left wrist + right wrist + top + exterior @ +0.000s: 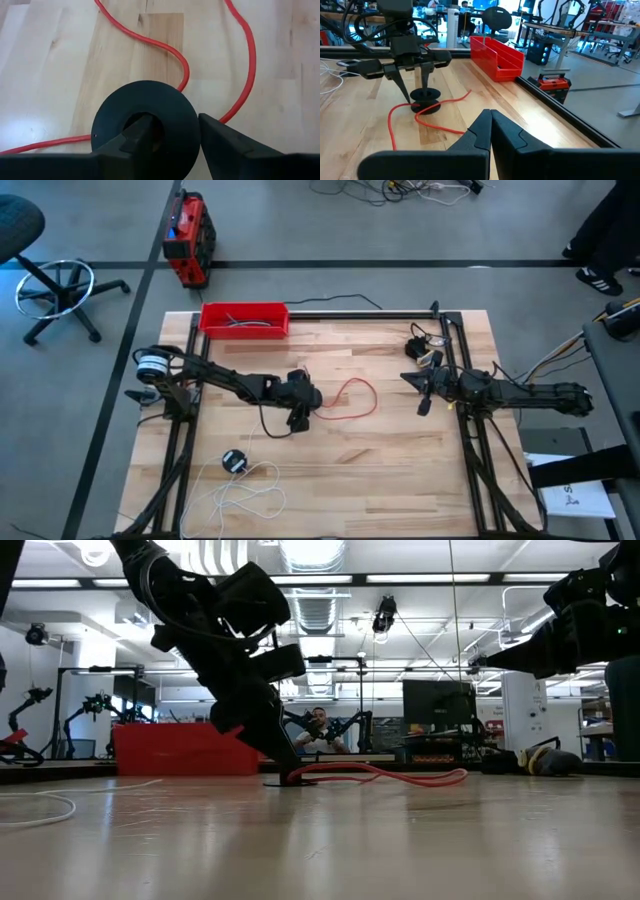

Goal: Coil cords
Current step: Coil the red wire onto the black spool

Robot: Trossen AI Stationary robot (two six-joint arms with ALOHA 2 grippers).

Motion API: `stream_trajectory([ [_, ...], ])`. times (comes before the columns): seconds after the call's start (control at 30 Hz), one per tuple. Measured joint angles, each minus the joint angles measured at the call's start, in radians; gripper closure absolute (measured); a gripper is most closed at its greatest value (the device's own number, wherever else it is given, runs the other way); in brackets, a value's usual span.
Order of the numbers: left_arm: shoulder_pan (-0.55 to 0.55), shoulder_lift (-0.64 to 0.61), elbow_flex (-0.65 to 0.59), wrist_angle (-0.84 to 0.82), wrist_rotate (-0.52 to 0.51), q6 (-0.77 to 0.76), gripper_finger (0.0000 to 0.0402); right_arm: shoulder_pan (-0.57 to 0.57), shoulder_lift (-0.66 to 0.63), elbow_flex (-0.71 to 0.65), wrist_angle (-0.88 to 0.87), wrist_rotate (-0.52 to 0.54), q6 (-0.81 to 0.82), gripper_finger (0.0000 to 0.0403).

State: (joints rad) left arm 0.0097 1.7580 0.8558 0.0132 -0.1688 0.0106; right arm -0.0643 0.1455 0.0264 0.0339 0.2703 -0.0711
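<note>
On a pale wooden table (380, 470), the left end effector (298, 420) reaches down over the small round black disc (146, 126) that ends the thin red cord (352, 400), one finger in the disc's centre hole and the other outside its rim, straddling rather than visibly clamping. The red cord lies mid-table in a loose loop; the longer white cord (245, 495) sprawls near the front edge. The right end effector (424, 403), clenched and empty, hovers well apart. Coiling well probably means closing firmly on the rim, then turning slowly.
</note>
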Motion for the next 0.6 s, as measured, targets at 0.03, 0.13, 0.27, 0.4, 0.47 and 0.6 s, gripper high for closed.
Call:
stream_trajectory([
  [0.03, 0.000, 0.004, 0.000, -0.002, -0.026, 0.005, 0.0244, 0.000, 0.000, 0.000, 0.000, 0.000, 0.000, 0.0403],
  [0.13, 0.001, 0.011, 0.000, -0.013, -0.060, 0.008, 0.0231, 0.000, 0.000, 0.000, 0.000, 0.000, 0.000, 0.0403],
  [0.27, 0.000, 0.013, 0.000, -0.007, -0.068, 0.010, 0.0214, 0.000, 0.000, 0.000, 0.000, 0.000, 0.000, 0.0403],
  [0.4, 0.000, 0.014, -0.001, -0.005, -0.077, 0.039, 0.0213, 0.000, 0.000, 0.000, 0.000, 0.000, 0.000, 0.0403],
  [0.47, 0.000, 0.014, -0.004, -0.004, -0.078, 0.049, 0.0220, 0.000, 0.000, 0.000, 0.000, 0.000, 0.000, 0.0403],
  [0.6, -0.001, 0.013, -0.016, 0.001, -0.104, 0.056, 0.0233, 0.000, 0.000, 0.000, 0.000, 0.000, 0.000, 0.0403],
])
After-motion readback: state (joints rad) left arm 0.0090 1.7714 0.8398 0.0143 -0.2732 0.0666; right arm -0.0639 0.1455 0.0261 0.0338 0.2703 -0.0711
